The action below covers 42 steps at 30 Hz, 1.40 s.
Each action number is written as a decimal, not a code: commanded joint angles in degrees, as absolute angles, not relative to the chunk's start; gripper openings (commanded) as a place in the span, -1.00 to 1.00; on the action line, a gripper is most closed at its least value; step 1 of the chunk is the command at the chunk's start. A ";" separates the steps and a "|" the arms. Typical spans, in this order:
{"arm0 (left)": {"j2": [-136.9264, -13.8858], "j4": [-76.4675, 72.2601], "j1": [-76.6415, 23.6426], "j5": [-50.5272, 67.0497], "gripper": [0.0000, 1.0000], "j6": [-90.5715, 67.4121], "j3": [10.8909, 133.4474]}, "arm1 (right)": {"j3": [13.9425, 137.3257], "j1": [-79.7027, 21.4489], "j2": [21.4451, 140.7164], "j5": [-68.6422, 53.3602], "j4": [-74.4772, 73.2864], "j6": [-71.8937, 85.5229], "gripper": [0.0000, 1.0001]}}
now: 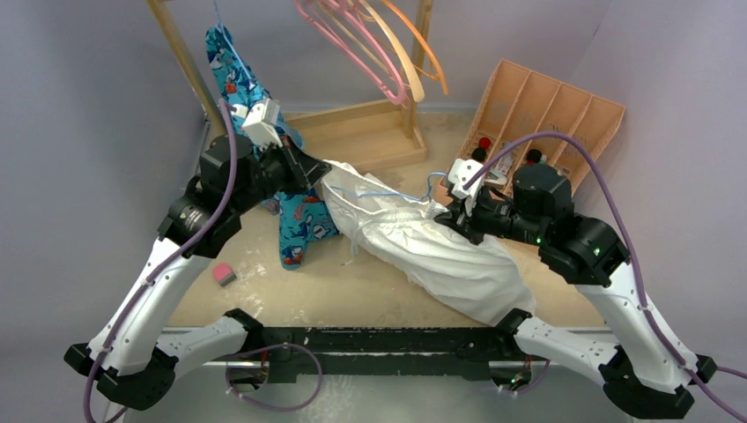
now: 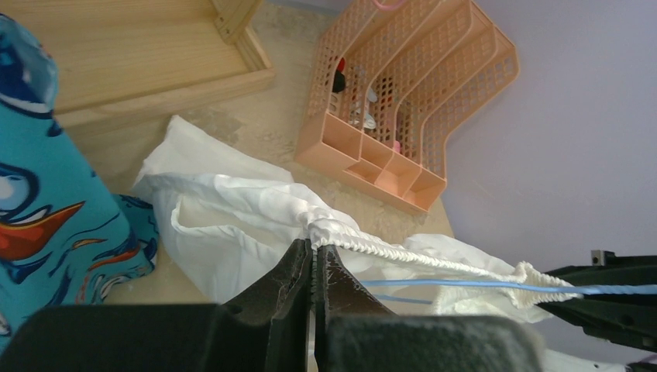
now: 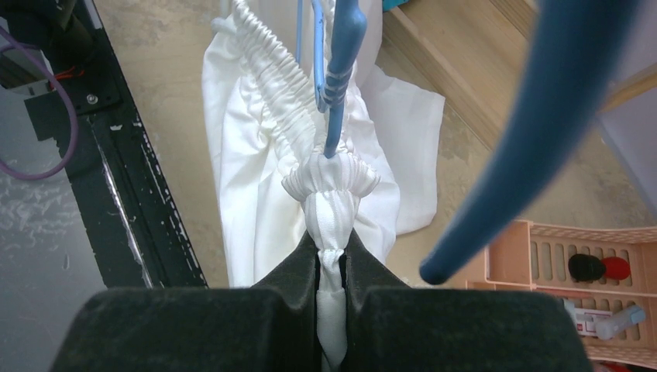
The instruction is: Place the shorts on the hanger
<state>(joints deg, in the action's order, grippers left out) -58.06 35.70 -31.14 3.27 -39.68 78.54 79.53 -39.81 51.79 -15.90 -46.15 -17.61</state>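
Hanging at the far left of the overhead view, a bright blue garment printed with sharks [image 1: 236, 84] drapes down from a slanted wooden rack post [image 1: 181, 55] to the sandy tabletop [image 1: 352, 286], and a small pink block [image 1: 224, 274] lies on that surface just beside the left arm's white link. The left gripper [image 2: 313, 260] has its black jaws pressed together on a bunched fold at one end of the elastic waistband of the plain white soft-fabric shorts [image 1: 423, 242]. From that pinch the gathered waistband runs taut to the right, with the thin light-blue hanger [image 2: 472, 285] lying along it and touching the fabric. The shorts sprawl diagonally over the middle of the table, their legs trailing toward the near edge. Behind them sits a low wooden base frame [image 1: 366, 132], and above it pink hangers [image 1: 357, 40] and a thicker tan-orange hanger [image 1: 414, 44] hang from the rack. Further right, the right gripper [image 3: 331, 256] is clamped on the other end of the waistband, a roll of white cloth squeezed between its jaws, with the hanger's blue arm passing through the gathered elastic just above. A peach plastic lattice organiser [image 1: 551, 110] stands at the far right, holding small red and black items.
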 commanded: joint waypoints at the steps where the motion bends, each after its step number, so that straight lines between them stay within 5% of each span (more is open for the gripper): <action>1: -58.32 24.81 -30.59 13.72 -1.00 -43.13 78.26 | 80.37 -39.90 52.73 -15.54 -39.41 -15.57 -1.00; 4: -58.79 20.70 -30.59 20.79 -0.96 -46.88 76.32 | 77.58 -39.95 53.32 -18.51 -33.03 -13.52 -1.00; 8: -59.29 18.04 -30.59 27.10 -0.65 -47.84 74.18 | 72.18 -39.90 52.30 -20.11 -23.67 -9.34 -1.00; 16: -57.80 23.50 -30.59 30.02 -0.26 -32.39 73.85 | 57.92 -39.90 44.46 -23.21 -5.84 -1.92 -1.00; 32: -57.08 48.83 -30.59 30.75 -0.33 12.30 88.81 | 44.60 -39.90 33.02 -31.21 8.66 7.69 -1.00; 42: -55.86 67.13 -30.59 29.54 0.03 40.26 91.04 | 48.03 -39.90 31.09 -37.28 4.49 2.38 -1.00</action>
